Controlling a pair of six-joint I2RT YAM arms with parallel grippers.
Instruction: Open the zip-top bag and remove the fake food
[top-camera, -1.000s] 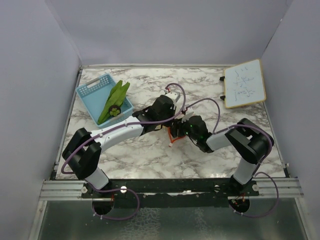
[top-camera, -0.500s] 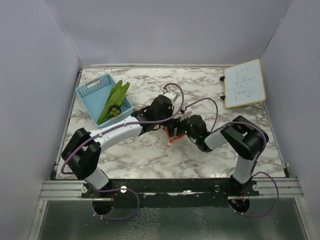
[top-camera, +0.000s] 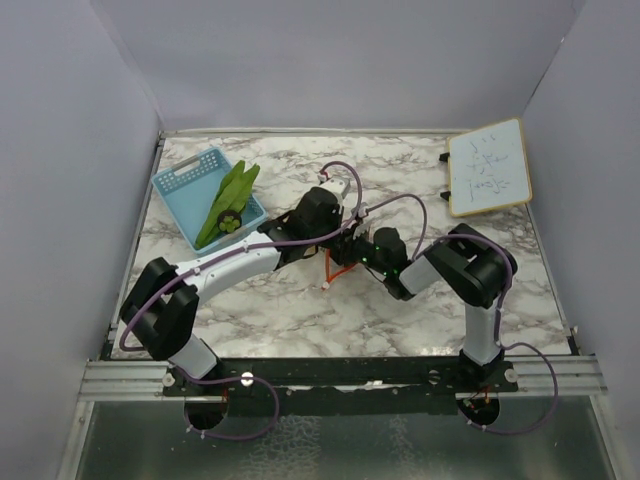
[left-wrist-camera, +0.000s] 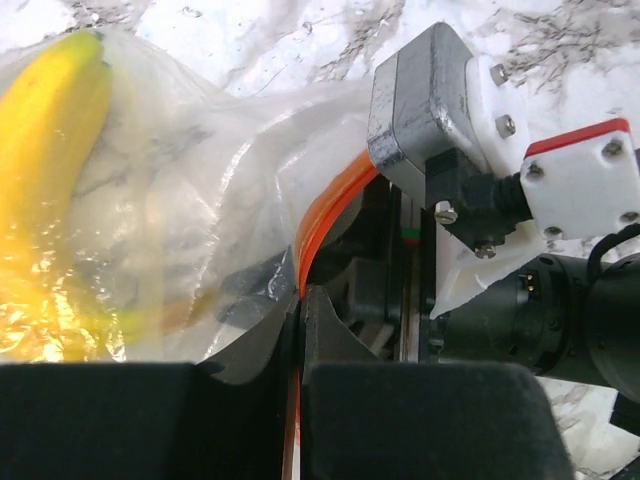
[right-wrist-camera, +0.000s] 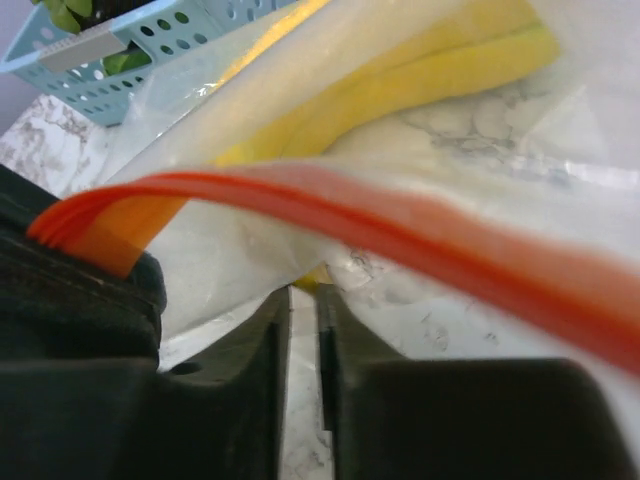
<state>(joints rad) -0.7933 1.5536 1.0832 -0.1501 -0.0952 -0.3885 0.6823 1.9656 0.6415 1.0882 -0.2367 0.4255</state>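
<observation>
The zip-top bag (top-camera: 336, 266) lies at the table's middle between both grippers, its orange-red zip strip (left-wrist-camera: 325, 210) bent up. A yellow banana piece (left-wrist-camera: 45, 140) is inside the clear bag; it also shows in the right wrist view (right-wrist-camera: 400, 75). My left gripper (left-wrist-camera: 300, 292) is shut on the zip strip. My right gripper (right-wrist-camera: 302, 290) is nearly closed, its fingertips still apart just below the strip (right-wrist-camera: 420, 225). A green leafy piece (top-camera: 230, 195) and a small dark round piece (top-camera: 229, 222) lie in the basket.
A light-blue mesh basket (top-camera: 185, 182) stands at the back left; its wall shows in the right wrist view (right-wrist-camera: 140, 50). A small whiteboard (top-camera: 487, 167) leans at the back right. Purple walls close in on three sides.
My right arm has folded and moved its gripper left toward the left gripper. The bag's orange strip has shifted slightly left with it. My left gripper has held its grip.
</observation>
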